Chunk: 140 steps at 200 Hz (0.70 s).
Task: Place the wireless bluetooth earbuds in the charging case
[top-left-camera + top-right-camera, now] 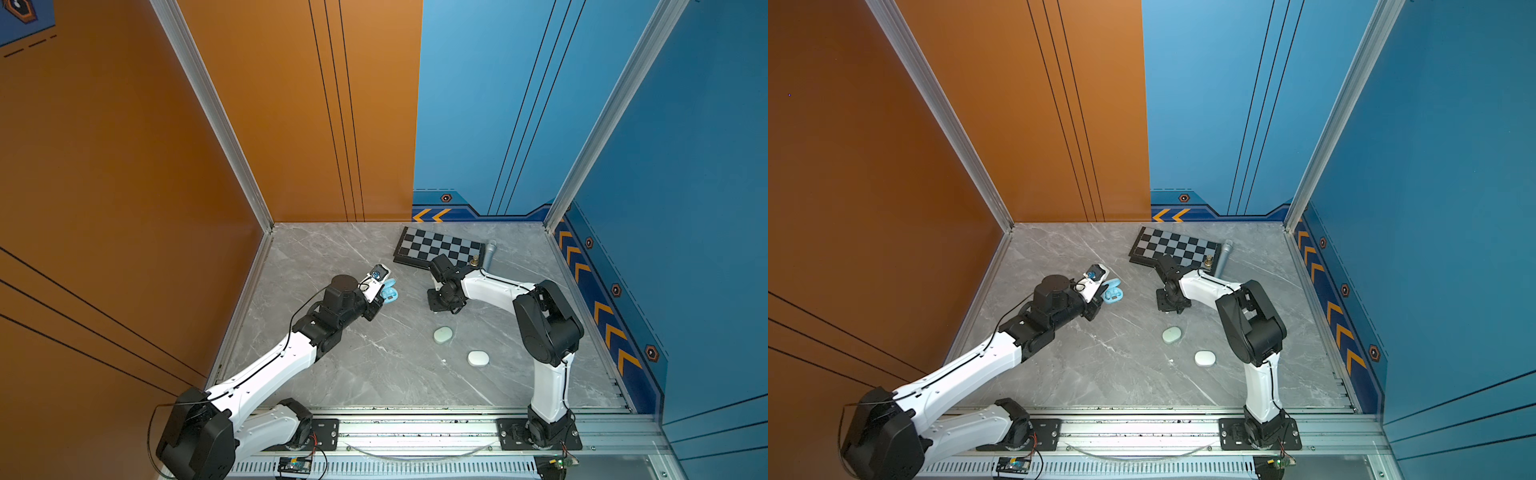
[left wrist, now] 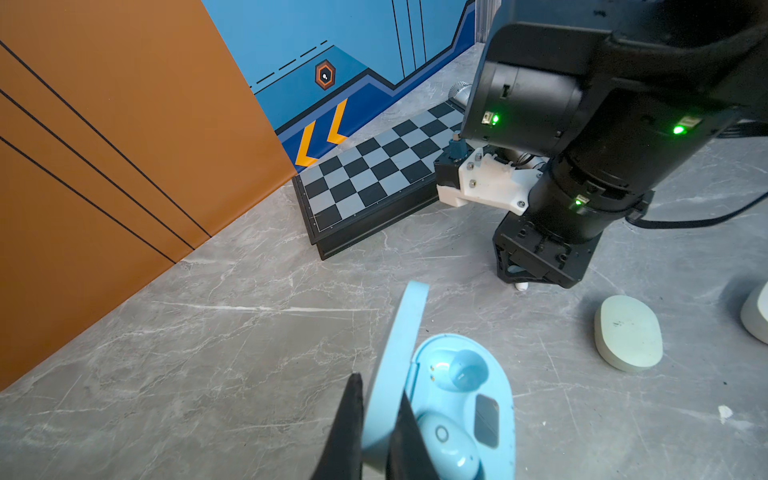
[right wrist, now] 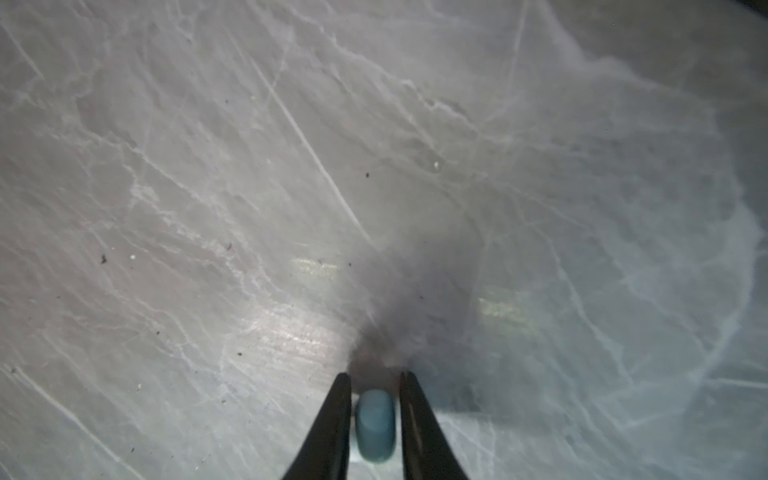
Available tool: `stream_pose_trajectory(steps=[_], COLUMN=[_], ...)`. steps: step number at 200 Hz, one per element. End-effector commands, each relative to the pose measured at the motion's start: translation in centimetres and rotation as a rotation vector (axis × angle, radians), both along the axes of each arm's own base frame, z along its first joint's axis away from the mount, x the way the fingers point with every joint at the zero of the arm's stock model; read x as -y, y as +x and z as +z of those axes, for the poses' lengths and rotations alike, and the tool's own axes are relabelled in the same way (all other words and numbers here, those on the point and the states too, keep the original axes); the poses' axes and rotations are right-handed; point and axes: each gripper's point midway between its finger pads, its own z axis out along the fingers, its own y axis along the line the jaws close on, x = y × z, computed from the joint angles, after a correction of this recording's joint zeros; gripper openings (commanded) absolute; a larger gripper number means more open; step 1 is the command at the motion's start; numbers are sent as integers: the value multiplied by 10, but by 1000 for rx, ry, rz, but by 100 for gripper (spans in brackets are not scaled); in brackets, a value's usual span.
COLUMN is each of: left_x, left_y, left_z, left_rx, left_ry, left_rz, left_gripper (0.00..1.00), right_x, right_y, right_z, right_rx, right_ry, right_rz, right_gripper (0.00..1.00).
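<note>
Orange and blue panels are boxing in a grey marbled table (image 1: 374, 374).
An orange wall (image 1: 104, 166) is closing off the table's left edge. Along the far edge an orange panel (image 1: 291, 104) is meeting a light blue panel (image 1: 469, 104), while a deeper blue wall (image 1: 685, 166) is lining the right edge. Aluminium posts (image 1: 216, 116) are rising from both far corners. Yellow chevrons (image 1: 604, 316) are running along the dark blue skirting (image 1: 592, 291) by the right edge, and a slotted metal rail (image 1: 415, 428) is stretching across the near edge. Soft glints (image 3: 299, 332) are shining off the marble in the right wrist view.
</note>
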Motion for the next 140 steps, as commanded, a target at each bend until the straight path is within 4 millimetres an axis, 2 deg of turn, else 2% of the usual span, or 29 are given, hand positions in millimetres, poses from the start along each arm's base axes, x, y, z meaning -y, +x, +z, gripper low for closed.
stream_pose_trajectory(steps=[1,30,59,114,140], left_x=[9,11,12,16,17], left_y=[2,2,3,3,3], left_z=[17,17,18,15,14], left_rx=[41,40,42,37,35], left_ry=[-24,-25,-25,-26,-23], left_rz=[-30,-35,-41,-49,-51], left_gripper=[0,0,0,0,0], right_x=[16,18,20,20,19], right_y=[-8,-8,-7,-5,-8], right_z=[-17,-16,-15,-14,-16], right_rx=[-57,-59,-62,-75,-90], right_ry=[-63,-58,-49,-19,-10], right_rz=[-42,-54,-63,-84,-88], right_gripper=[30,38,39,28,27])
